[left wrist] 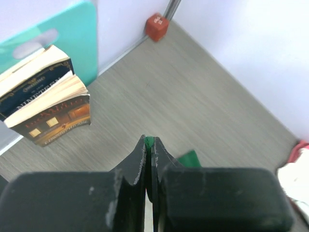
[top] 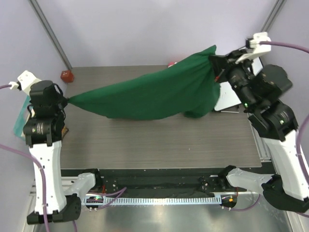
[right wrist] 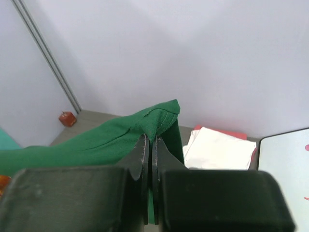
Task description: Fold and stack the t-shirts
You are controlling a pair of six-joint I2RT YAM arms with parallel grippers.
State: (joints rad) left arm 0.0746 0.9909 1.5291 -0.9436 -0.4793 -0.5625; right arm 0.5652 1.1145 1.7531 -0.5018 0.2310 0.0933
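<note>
Grey wood-grain surface [top: 159,140] with a small red block [top: 66,76] at its far left corner. Two paperback books [left wrist: 46,96] stand beside a teal board [left wrist: 67,38] at left. A whiteboard [right wrist: 285,154] lies at right.

both arms stand raised and wide apart, left gripper [top: 67,100] and right gripper [top: 215,65] pinched tight.

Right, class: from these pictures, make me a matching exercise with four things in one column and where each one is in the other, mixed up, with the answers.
Things
1. green cloth
2. red block
3. books
4. cream-white bundle

Places
A. in the far left corner of the table
B. on a red-pink cloth
C. stretched between the left gripper and the right gripper
D. beside a teal board

Pairs: 1-C, 2-A, 3-D, 4-B
</note>
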